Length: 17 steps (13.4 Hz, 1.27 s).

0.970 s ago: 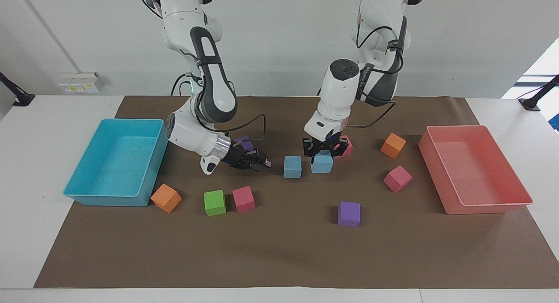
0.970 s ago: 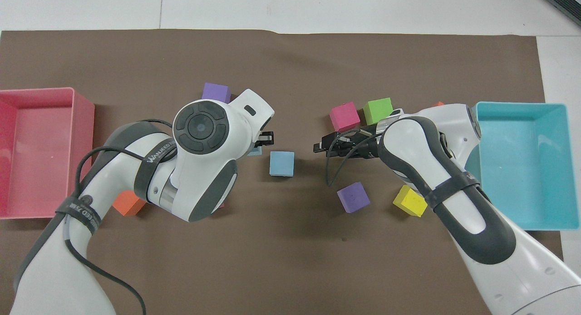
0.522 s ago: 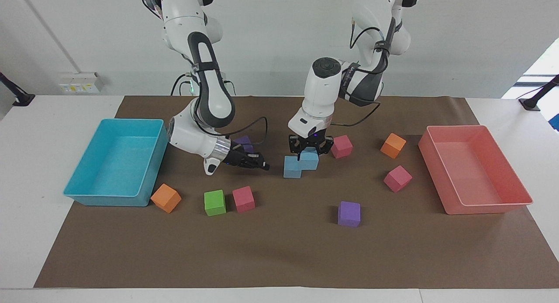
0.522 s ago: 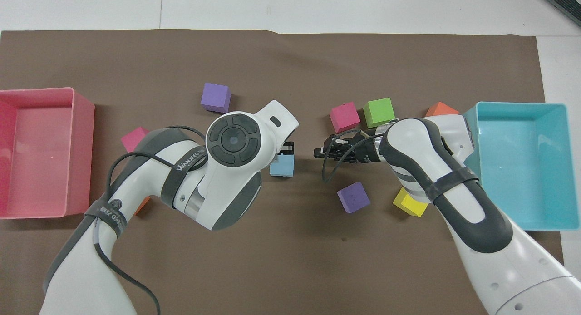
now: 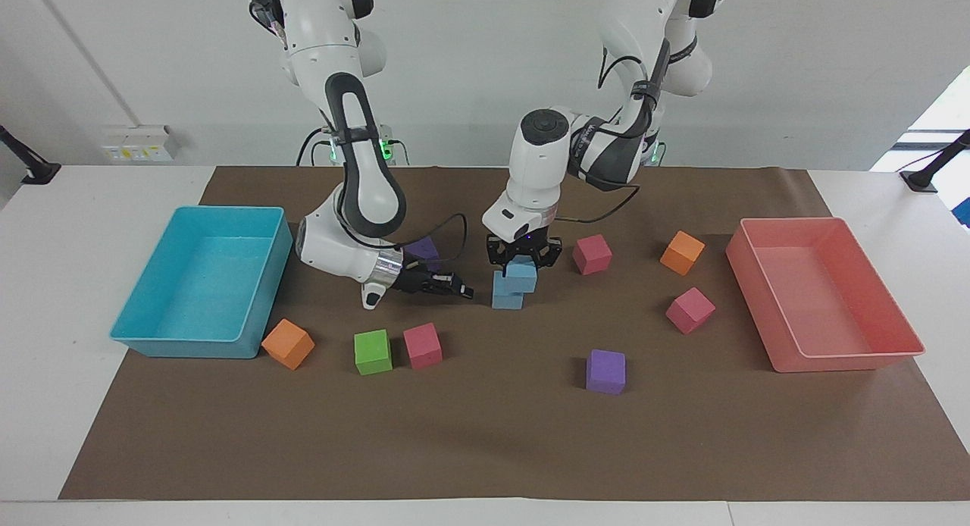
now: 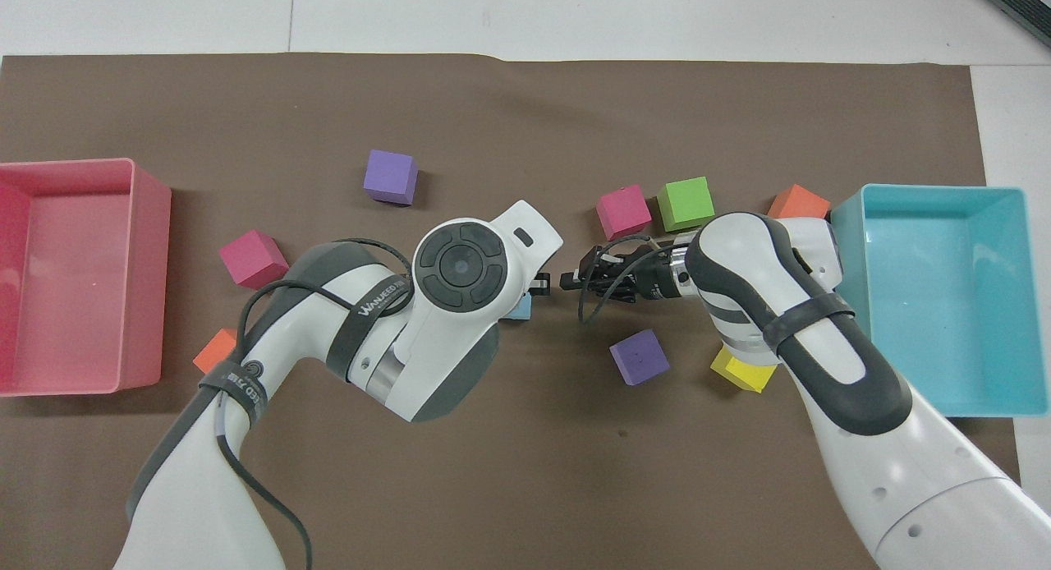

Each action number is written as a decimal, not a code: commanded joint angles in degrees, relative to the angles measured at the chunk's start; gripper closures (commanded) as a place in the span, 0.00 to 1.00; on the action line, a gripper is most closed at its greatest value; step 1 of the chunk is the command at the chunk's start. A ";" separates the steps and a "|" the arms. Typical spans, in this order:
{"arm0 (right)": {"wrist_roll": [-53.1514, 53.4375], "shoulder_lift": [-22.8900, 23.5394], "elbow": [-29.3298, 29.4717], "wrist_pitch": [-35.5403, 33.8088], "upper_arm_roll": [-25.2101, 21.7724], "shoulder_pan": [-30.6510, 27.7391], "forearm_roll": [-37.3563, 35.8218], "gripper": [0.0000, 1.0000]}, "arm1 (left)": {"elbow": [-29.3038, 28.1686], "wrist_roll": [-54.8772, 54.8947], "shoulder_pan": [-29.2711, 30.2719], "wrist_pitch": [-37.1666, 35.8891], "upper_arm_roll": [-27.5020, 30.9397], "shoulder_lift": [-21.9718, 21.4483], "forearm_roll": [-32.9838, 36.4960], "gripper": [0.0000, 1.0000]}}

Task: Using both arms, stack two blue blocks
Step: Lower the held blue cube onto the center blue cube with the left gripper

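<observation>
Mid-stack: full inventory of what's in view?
blue blocks: two, light blue; one on mat, one held partly over it
pink cubes: three, pink, on mat
purple cubes: two, purple, on mat
orange cubes: two, orange, one near each tray
green cube: one, green, beside pink cube
yellow cube: one, yellow, under right arm
trays: two; turquoise at right arm's end, pink at left arm's
mat: one, brown
left gripper: black, shut on held block
right gripper: black, low beside blocks
</observation>
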 commanded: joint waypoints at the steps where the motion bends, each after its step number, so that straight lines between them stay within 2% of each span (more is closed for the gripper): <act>1: -2.13 0.00 -0.16 -1.06 0.38 -1.19 1.67 1.00 | 1.74 -1.36 -1.79 0.58 1.11 1.54 -0.45 0.50; 13: -2.13 -0.09 -0.16 -0.62 0.38 -1.01 1.67 1.00 | 1.74 -1.97 -1.97 1.38 1.29 3.13 0.34 0.48; 17: -2.13 -0.09 -0.25 -0.53 0.38 -1.01 1.67 1.00 | 2.44 -3.12 -2.06 0.06 1.29 2.95 0.69 0.45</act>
